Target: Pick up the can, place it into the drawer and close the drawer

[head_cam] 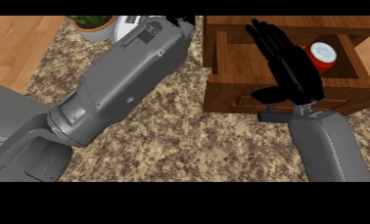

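Clearly, the speckled stone counter [180,140] filled most of the view. The left forearm [123,81] was the largest thing on it, running from the near left up to the far middle. The left hand [177,21] showed only as a dark tip at the far edge, so I could not tell whether it was released or clenched.

At the right stood the wooden drawer [231,96], pulled open toward the near side. The right forearm [329,145] came up to it, and the right hand [289,66] was spread above the opening, released, with straight fingers and nothing in it.

The red can [322,57] lay inside the drawer, in its right part, just beside that hand.

A small potted plant [94,26] stood at the far left.

In my judgement the placing was done and only the closing remained. The next move called for the right hand to come out of the opening, reach the drawer's near front and push it away, toward the far side.
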Action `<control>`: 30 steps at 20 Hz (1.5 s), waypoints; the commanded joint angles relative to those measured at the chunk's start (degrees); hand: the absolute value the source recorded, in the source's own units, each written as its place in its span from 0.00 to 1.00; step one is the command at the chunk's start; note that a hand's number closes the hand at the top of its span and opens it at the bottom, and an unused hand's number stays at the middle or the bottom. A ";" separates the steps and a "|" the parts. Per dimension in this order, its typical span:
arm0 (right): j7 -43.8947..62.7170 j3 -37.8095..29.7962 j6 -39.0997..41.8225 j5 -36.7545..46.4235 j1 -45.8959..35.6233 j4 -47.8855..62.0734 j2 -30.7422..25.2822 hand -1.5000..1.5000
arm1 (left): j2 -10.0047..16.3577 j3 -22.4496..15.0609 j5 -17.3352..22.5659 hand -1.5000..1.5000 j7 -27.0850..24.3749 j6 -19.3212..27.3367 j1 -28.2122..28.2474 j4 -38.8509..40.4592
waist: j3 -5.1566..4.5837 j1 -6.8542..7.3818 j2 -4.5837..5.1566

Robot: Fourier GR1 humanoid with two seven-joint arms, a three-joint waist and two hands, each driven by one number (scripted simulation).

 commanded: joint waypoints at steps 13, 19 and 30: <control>-1.73 -4.26 -26.36 11.84 -15.67 43.04 2.27 0.00 | 11.19 0.00 -4.51 0.00 9.18 0.60 7.71 -15.23 | 0.06 0.51 0.28; -3.49 -7.01 -35.16 12.94 -20.89 53.61 1.69 0.00 | 12.84 0.26 -6.27 0.00 9.79 1.06 9.86 -18.25 | 0.10 1.06 0.59; -2.13 -11.28 -43.63 14.21 -32.27 66.46 0.53 0.00 | 17.69 1.67 -7.48 0.00 13.61 -0.13 12.26 -23.95 | 0.12 1.79 1.07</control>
